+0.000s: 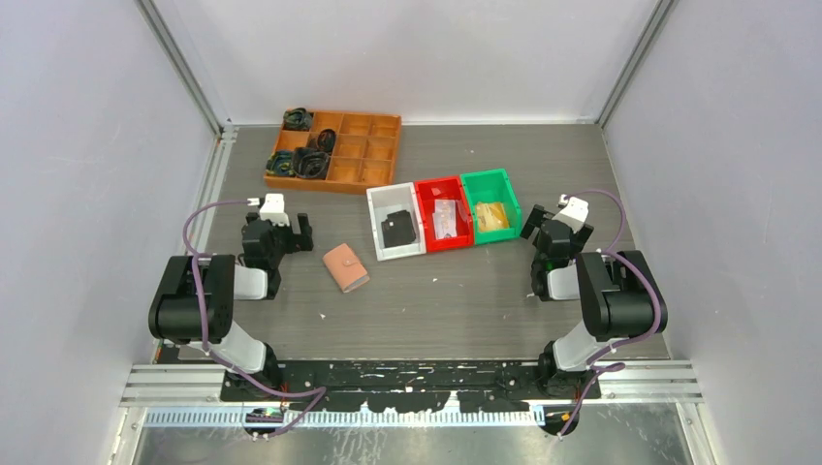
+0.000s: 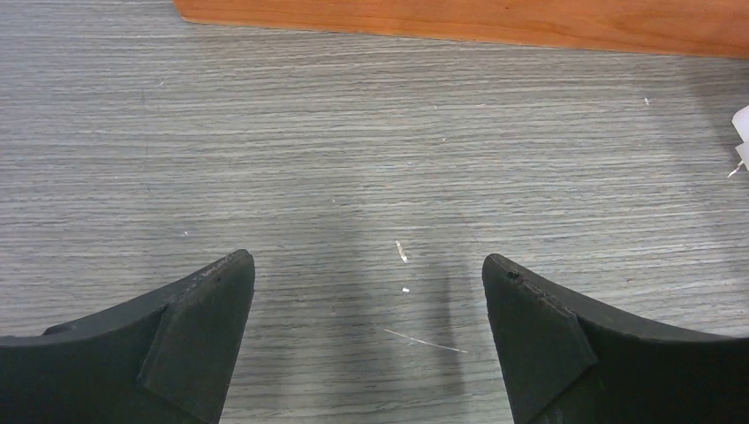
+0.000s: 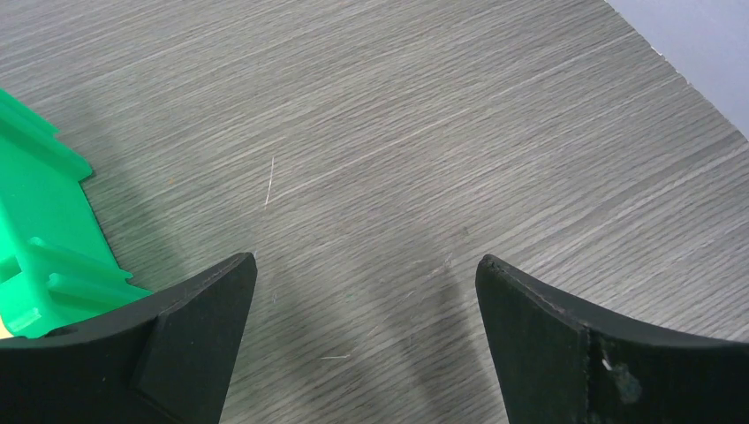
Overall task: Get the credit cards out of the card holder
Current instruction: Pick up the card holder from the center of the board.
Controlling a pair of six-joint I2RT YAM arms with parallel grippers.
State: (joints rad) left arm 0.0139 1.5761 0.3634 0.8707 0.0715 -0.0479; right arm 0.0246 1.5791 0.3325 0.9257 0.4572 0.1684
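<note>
The card holder [image 1: 345, 267] is a salmon-pink wallet lying shut on the grey table, between the two arms. No credit cards show outside it. My left gripper [image 1: 281, 225] is open and empty, just left of the card holder and apart from it. In the left wrist view, the left gripper [image 2: 368, 265] has only bare table between its fingers. My right gripper [image 1: 554, 225] is open and empty at the right, far from the card holder. In the right wrist view, the right gripper [image 3: 366, 265] is over bare table.
A white bin [image 1: 378, 225] with a black lumpy item, a red bin [image 1: 426, 208] with a pale item and a green bin [image 1: 509, 199] with a yellow-tan packet stand mid-table. The green bin [image 3: 35, 238] is beside my right gripper. An orange compartment tray [image 1: 378, 155] stands at the back left; its edge [image 2: 459, 19] shows.
</note>
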